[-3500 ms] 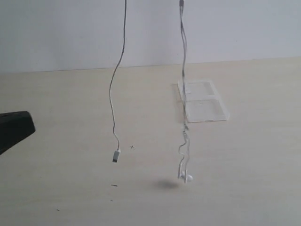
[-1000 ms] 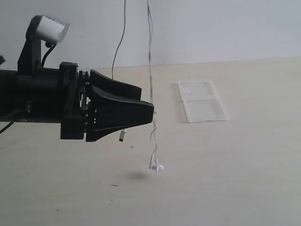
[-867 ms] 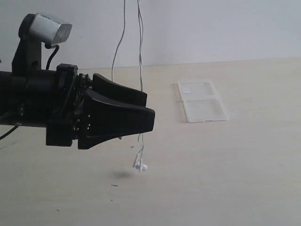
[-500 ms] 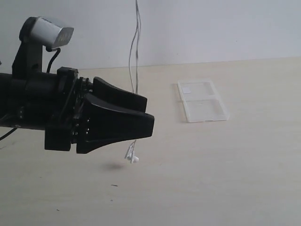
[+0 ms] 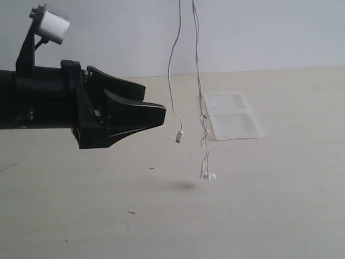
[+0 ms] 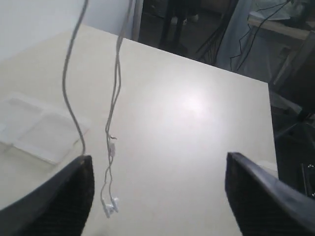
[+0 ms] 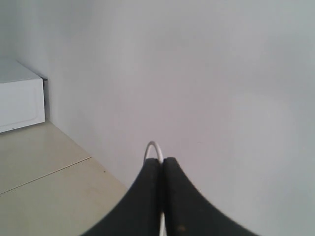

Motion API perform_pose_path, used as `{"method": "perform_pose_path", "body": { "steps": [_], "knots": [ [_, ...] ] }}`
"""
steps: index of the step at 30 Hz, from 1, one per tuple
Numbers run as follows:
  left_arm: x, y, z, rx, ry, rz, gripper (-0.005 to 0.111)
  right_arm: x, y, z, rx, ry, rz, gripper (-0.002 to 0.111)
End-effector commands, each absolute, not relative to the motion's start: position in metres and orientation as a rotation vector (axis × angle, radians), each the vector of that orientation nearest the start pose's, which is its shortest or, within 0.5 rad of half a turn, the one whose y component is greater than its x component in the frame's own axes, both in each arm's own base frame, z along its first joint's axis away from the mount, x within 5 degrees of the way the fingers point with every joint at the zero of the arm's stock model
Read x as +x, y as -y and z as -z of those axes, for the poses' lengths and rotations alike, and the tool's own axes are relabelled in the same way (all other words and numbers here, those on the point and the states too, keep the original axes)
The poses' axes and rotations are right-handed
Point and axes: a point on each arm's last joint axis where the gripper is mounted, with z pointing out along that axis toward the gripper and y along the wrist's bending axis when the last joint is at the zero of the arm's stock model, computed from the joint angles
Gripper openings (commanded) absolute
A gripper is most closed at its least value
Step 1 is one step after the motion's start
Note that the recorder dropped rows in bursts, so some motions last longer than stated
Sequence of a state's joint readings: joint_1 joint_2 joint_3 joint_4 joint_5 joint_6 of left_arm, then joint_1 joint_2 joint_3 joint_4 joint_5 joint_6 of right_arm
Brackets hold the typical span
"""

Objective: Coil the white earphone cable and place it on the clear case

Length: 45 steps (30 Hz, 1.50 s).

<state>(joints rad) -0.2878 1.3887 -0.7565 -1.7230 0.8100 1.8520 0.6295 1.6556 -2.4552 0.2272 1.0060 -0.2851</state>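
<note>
- The right jaws: pressed together, pinching a loop of the thin white earphone cable (image 7: 152, 146).
- The left jaws: spread wide, empty, near the 2 hanging strands; plug (image 5: 178, 136) and earbuds (image 5: 207, 176) dangle above the pale tabletop (image 5: 269, 216).
- The flat clear plastic case (image 5: 233, 116): bare on the tabletop; coiling and placing both appear not yet done.

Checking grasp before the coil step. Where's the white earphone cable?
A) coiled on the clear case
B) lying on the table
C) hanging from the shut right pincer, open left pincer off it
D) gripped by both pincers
C: the white earphone cable loops out of the shut right pincer; the open left pincer sits beside the strands, apart.
</note>
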Motion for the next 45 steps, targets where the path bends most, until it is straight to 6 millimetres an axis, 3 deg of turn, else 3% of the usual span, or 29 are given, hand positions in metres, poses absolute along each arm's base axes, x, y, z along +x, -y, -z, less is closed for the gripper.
{"method": "perform_pose_path", "body": {
  "steps": [1, 10, 15, 20, 26, 29, 34, 45],
  "knots": [
    [0.248, 0.142, -0.276, 0.896, -1.691, 0.875, 0.072, 0.223, -0.185, -0.604, -0.78, -1.485, -0.535, 0.0],
    [0.261, 0.145, -0.26, 0.922, -1.728, 0.834, 0.072, 0.223, -0.185, -0.604, -0.779, -1.484, -0.535, 0.0],
    [0.261, 0.145, -0.26, 0.917, -1.729, 0.838, 0.072, 0.224, -0.184, -0.603, -0.777, -1.487, -0.512, 0.0],
    [0.254, 0.148, -0.266, 0.906, -1.704, 0.97, 0.071, 0.225, -0.184, -0.603, -0.776, -1.485, -0.502, 0.0],
    [0.246, 0.147, -0.28, 0.893, -1.67, 0.98, 0.054, 0.229, -0.18, -0.603, -0.761, -1.491, -0.429, 0.0],
    [0.244, 0.145, -0.286, 0.89, -1.657, 0.956, 0.059, 0.229, -0.18, -0.603, -0.761, -1.491, -0.429, 0.0],
    [0.248, 0.141, -0.284, 0.86, -1.693, 0.867, 0.079, 0.228, -0.18, -0.603, -0.762, -1.49, -0.434, 0.0],
    [0.255, 0.142, -0.296, 0.896, -1.63, 0.812, 0.081, 0.227, -0.182, -0.604, -0.762, -1.477, -0.468, 0.0]
  ]
}}
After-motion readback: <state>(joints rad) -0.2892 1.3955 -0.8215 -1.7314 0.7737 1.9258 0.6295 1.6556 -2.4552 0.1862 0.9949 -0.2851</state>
